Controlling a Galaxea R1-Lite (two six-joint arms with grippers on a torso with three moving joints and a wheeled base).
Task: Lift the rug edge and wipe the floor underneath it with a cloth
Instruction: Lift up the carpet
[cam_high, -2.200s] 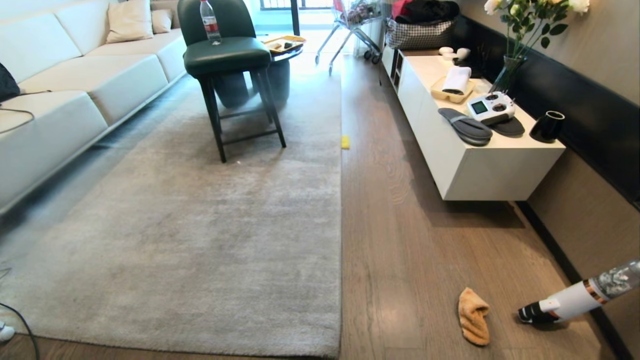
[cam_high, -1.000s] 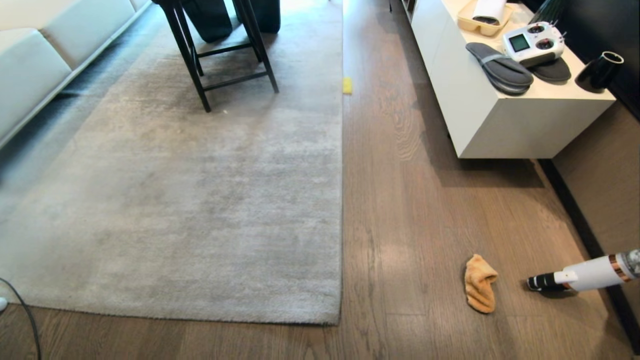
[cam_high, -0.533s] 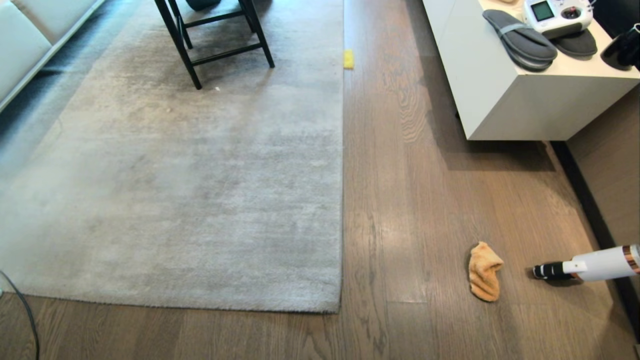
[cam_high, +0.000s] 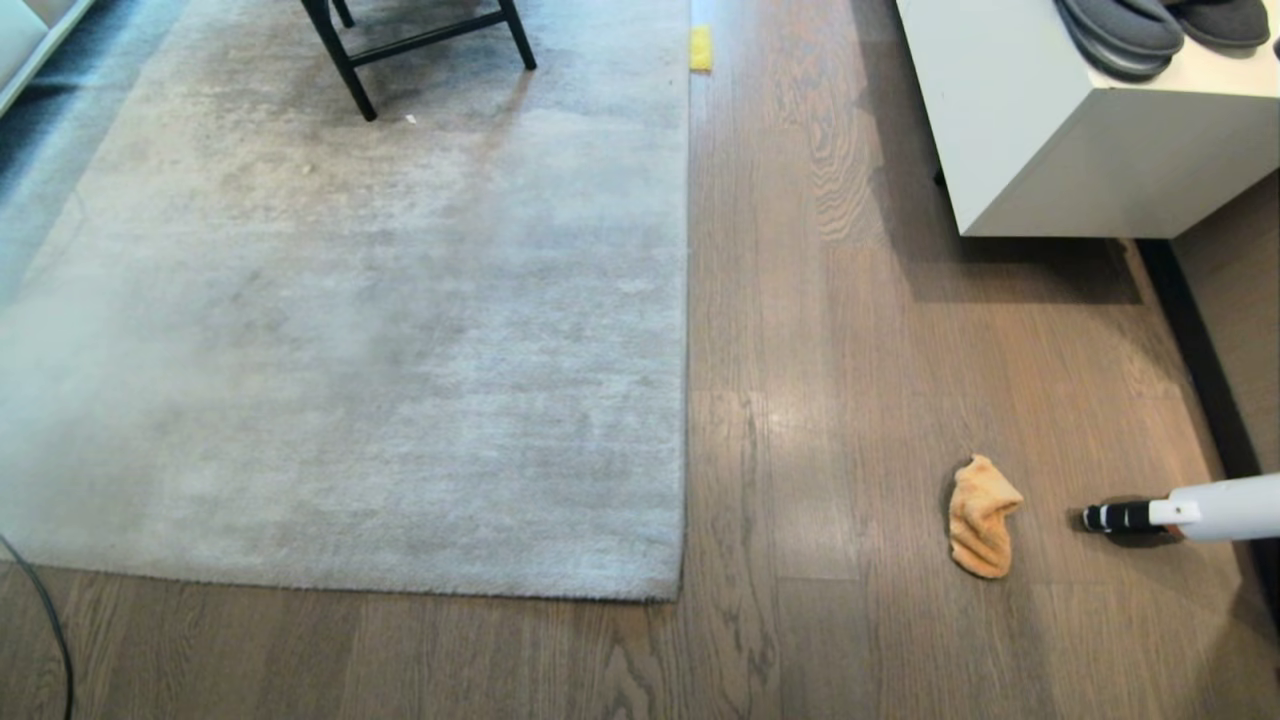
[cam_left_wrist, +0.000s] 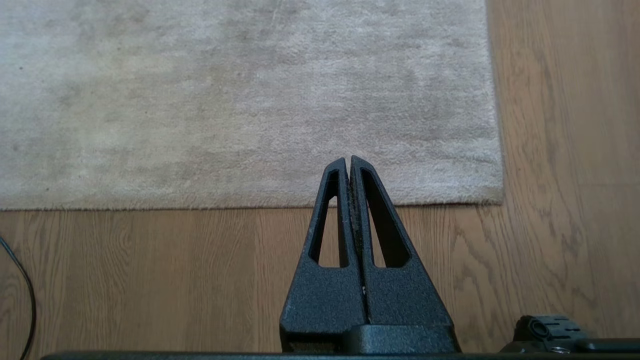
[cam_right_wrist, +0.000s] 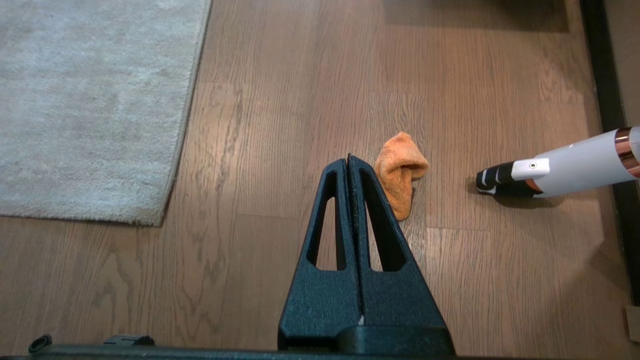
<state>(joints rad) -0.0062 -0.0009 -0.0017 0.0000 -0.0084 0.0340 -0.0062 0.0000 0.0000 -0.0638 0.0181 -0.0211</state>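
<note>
A fluffy orange cloth (cam_high: 982, 516) is lying crumpled on wood-grain floor (cam_high: 820, 400), right of the short-pile rug edge (cam_high: 687, 300); both the left gripper (cam_left_wrist: 348, 161) and right gripper (cam_right_wrist: 348, 160) are pressing their fingers together, empty

Counted on and around the floor (cam_high: 860, 400)

One rug (cam_high: 350, 300), one cloth (cam_high: 980, 515), one yellow block (cam_high: 702, 47), one white cabinet (cam_high: 1060, 150), two grey slippers (cam_high: 1125, 30), one handheld vacuum (cam_high: 1190, 510), two closed grippers (cam_left_wrist: 348, 160).

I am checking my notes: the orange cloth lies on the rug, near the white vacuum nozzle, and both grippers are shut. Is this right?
Not quite. The cloth lies on the bare floor, apart from the rug, as the head view shows. It is near the vacuum nozzle, and the left gripper and right gripper are shut.
</note>
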